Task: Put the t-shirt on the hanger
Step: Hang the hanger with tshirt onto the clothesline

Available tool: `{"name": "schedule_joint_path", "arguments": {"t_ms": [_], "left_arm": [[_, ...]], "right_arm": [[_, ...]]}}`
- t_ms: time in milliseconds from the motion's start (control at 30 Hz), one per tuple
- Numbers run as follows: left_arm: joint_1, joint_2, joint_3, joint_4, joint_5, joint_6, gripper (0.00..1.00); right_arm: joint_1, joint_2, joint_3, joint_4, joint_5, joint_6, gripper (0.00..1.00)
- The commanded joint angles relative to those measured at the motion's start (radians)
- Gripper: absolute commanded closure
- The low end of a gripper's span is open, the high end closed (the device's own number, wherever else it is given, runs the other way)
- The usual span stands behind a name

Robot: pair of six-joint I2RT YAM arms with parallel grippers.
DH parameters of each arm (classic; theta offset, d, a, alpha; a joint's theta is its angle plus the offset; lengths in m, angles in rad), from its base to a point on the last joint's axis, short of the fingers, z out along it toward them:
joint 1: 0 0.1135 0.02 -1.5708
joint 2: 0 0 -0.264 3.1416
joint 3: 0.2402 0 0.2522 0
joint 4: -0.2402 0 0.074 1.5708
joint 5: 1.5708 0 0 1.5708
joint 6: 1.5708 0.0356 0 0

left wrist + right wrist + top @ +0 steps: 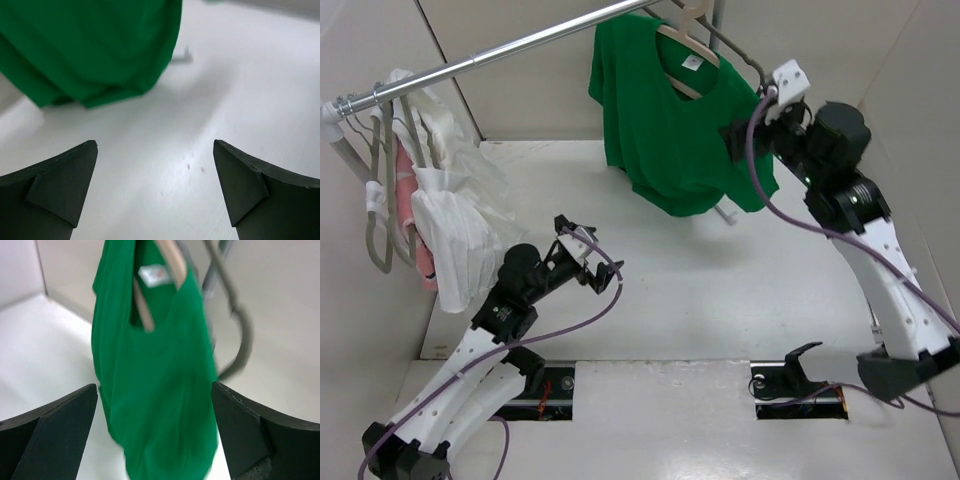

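Observation:
The bright green t-shirt (665, 130) hangs from the beige hanger (682, 45), whose hook sits on the metal rail (520, 45) at the top. Its white neck label (152, 275) shows beside a beige hanger arm (172, 260). My right gripper (738, 135) is raised at the shirt's right sleeve. In the right wrist view this gripper (154, 385) stands open, the t-shirt (160, 390) hanging in front of it between the fingers' lines, not pinched. My left gripper (588, 250) is well above the table, open and empty (154, 145), with the shirt's hem (90, 55) beyond it.
White and pink garments (450, 220) hang on grey hangers at the rail's left end. A bare grey hanger (240, 335) hangs just behind the green shirt. Walls close in the table (670, 300) at the back and both sides.

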Motion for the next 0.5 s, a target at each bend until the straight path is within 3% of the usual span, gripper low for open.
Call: {"name": "schedule_joint_path", "arguments": {"t_ms": [0, 167, 267, 467], "left_arm": [[0.001, 0.027, -0.121, 0.035, -0.101, 0.004, 0.0], [0.01, 0.027, -0.279, 0.156, -0.192, 0.013, 0.0], [0.01, 0.027, -0.302, 0.206, -0.192, 0.025, 0.0], [0.033, 0.036, -0.328, 0.24, -0.161, 0.01, 0.0]], "right_arm": [[-0.021, -0.129, -0.138, -0.023, 0.054, -0.056, 0.0], [-0.095, -0.374, -0.539, 0.014, 0.03, 0.001, 0.0], [-0.119, -0.503, -0.787, 0.062, 0.039, 0.071, 0.0], [-0.171, -0.701, -1.119, 0.12, 0.129, 0.197, 0.0]]}}
